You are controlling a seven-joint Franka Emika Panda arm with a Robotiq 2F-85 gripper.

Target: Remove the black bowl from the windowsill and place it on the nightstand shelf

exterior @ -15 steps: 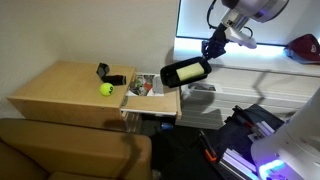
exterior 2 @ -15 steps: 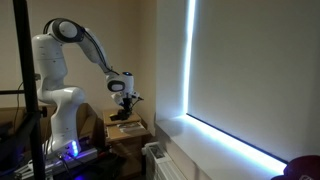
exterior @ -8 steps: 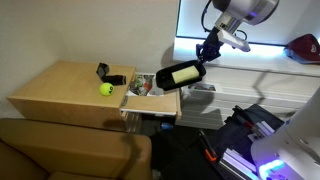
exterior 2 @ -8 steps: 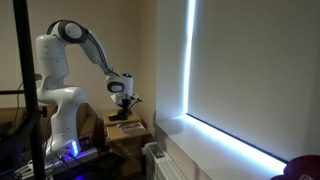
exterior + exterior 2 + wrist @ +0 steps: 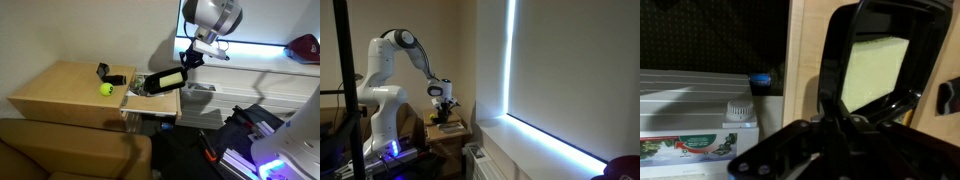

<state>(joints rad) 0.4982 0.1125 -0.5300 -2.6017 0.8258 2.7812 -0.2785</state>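
- The gripper (image 5: 184, 64) is closed on the rim of the black bowl (image 5: 165, 82). In the wrist view its fingers (image 5: 830, 108) meet on the bowl's edge, so the bowl hangs out in front of them and is not supported from below.
- The bowl is in the air and steeply tilted, with its open side turned partly sideways. I think this is because a grip on the rim makes the bowl follow the angle of the wrist.
- The bowl is off the windowsill (image 5: 260, 55), which lies well apart behind the arm (image 5: 213, 15). It hovers just above the nightstand shelf (image 5: 160, 104) and, as far as I can see, does not touch it.
- The shelf juts from the side of the nightstand, lower than the tabletop (image 5: 55, 90). Some small things already lie on it, but I cannot tell what they are. They leave only part of the board for the bowl.
- On the tabletop a yellow ball (image 5: 105, 89) and a small black gadget (image 5: 103, 72) are near the shelf side, apart from the bowl.
- In an exterior view the arm (image 5: 390, 60) reaches down to the nightstand, but there the bowl is too small to make out.
- My judgement is that the carrying is nearly done. The next move should level the bowl, lower it onto the bare part of the board, and only then open the fingers.
- If the bowl is released while tilted, it may roll off the edge or knock the small things.
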